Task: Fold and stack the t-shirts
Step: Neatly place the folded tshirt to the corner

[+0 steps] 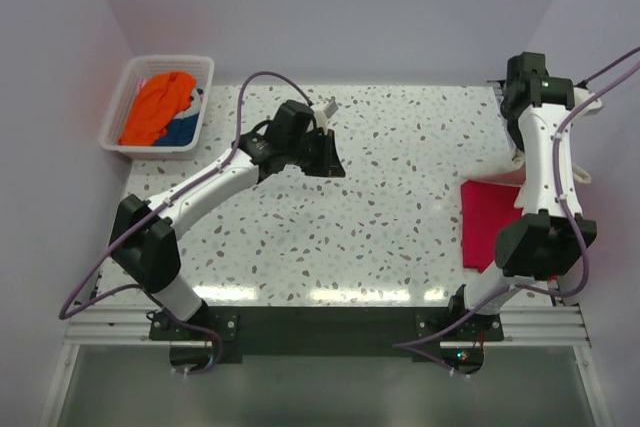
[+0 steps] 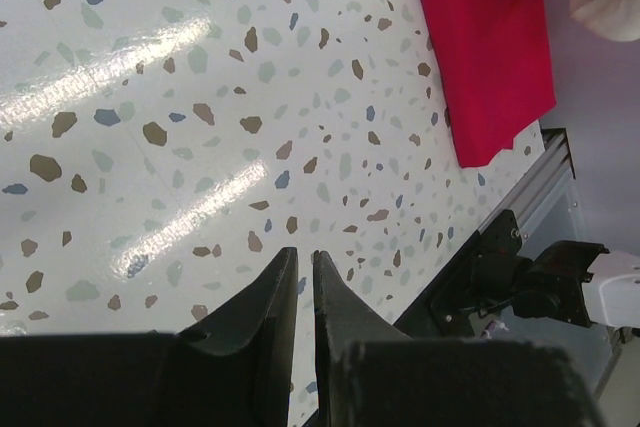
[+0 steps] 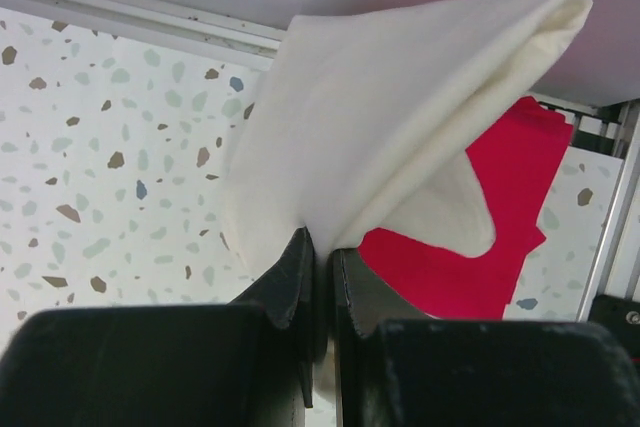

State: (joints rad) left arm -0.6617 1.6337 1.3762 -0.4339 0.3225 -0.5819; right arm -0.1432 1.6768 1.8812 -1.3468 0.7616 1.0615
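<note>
I've got the top camera high over the near edge, looking down on the whole table [image 1: 400, 197]. Left wrist sits low, facing across to the red t-shirt [image 2: 490, 57]; right wrist, close, shares it.

Robotics lab test cell. Bare pale walls [image 1: 330, 7] box in a speckled terrazzo table [image 1: 400, 207]. A left arm [image 1: 200, 192] and right arm [image 1: 545, 177] stand bolted to an aluminium rail [image 1: 100, 330], purple cables [image 1: 262, 74] looping off them.
</note>
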